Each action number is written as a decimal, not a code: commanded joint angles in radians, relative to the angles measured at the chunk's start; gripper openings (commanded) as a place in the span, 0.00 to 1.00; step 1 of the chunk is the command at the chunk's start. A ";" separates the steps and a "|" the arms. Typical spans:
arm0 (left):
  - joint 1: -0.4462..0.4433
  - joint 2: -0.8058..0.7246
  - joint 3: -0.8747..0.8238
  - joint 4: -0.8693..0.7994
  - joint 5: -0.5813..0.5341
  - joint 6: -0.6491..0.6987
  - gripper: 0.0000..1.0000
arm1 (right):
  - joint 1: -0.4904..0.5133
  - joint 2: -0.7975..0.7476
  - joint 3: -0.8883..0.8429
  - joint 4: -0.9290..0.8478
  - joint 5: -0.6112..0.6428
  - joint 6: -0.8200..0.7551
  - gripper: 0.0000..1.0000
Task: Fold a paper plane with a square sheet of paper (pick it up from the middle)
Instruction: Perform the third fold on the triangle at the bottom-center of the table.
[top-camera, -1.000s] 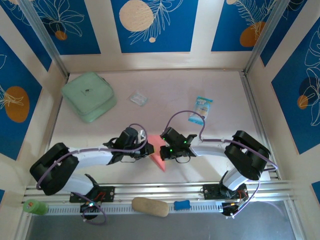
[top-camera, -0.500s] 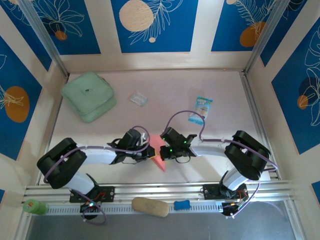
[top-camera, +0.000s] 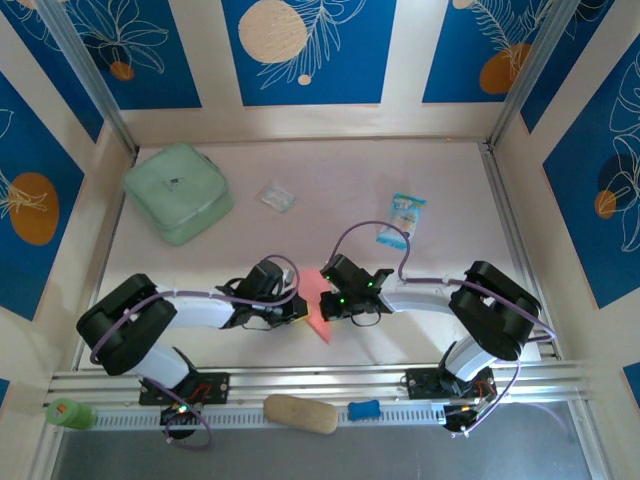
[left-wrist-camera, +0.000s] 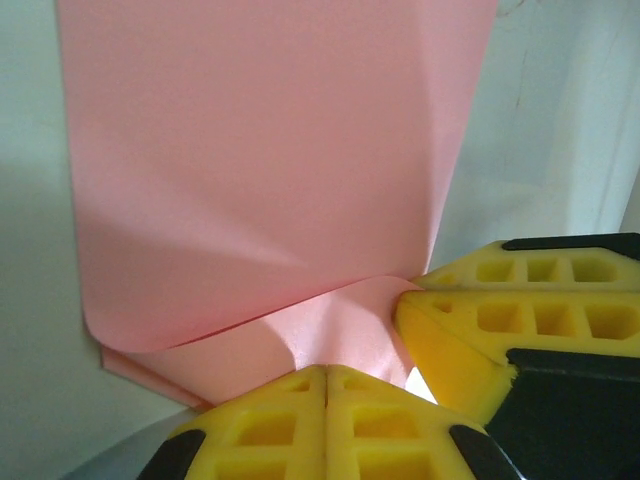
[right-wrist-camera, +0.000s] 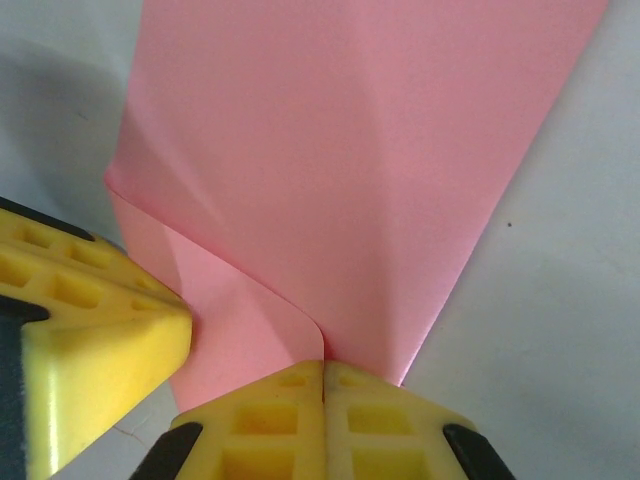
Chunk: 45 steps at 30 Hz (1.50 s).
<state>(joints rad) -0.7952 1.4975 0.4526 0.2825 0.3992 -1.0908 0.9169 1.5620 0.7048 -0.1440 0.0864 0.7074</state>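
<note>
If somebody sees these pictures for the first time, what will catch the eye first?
The salmon-pink paper, partly folded, lies at the near middle of the table. The left gripper and the right gripper meet over it, both shut and seemingly pinching its lifted fold. Next come the bright yellow fingertips close up in the wrist views, and the mint-green pouch at the table's far left.

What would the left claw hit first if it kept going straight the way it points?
The pink sheet of paper: the left claw, shut, seems to touch its folded edge at the tips. The right claw sits just beside that line, though depth is unclear.
</note>
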 joint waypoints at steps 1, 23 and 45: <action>-0.009 0.026 0.014 -0.033 -0.019 0.028 0.00 | 0.004 0.021 0.006 -0.048 0.006 -0.005 0.02; -0.008 0.024 0.009 -0.058 -0.037 0.034 0.00 | -0.026 -0.209 -0.062 -0.005 -0.145 0.118 0.32; -0.009 0.026 0.009 -0.060 -0.037 0.033 0.00 | 0.091 0.031 0.036 0.002 -0.185 0.162 0.08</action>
<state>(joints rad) -0.7971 1.5158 0.4538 0.2821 0.3923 -1.0721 1.0008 1.5700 0.7315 -0.1017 -0.1123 0.8543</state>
